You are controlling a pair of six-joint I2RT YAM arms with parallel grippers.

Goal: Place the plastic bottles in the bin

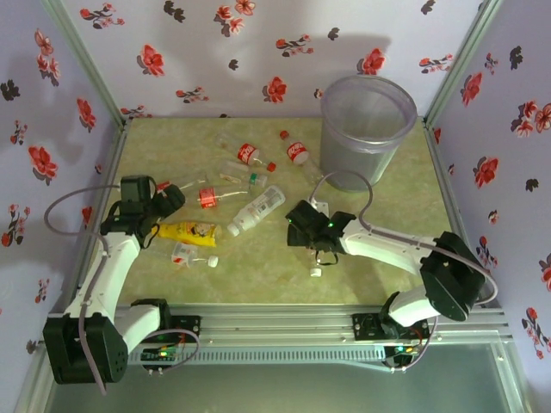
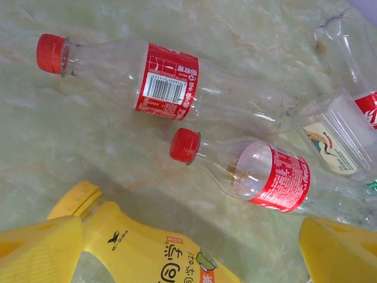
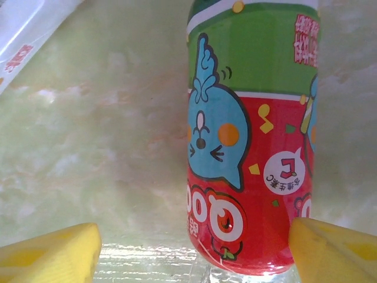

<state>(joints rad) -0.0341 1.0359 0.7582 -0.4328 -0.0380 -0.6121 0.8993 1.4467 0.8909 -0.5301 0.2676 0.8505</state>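
**Bottles** – scattered lying on the table (image 1: 275, 280), left of the bin (image 1: 362, 151); none seen in it.

**Left gripper** (image 2: 191, 239) – jaws apart, well above the yellow bottle (image 2: 141, 256), one finger on each side of its neck end, likely lined up for a pinch. Two red-capped bottles (image 2: 165, 85) lie beyond.

**Right gripper** (image 3: 194, 236) – jaws apart, straddling a cartoon-label bottle (image 3: 247, 147). The right finger is just beside it, the left off it: no grip yet.
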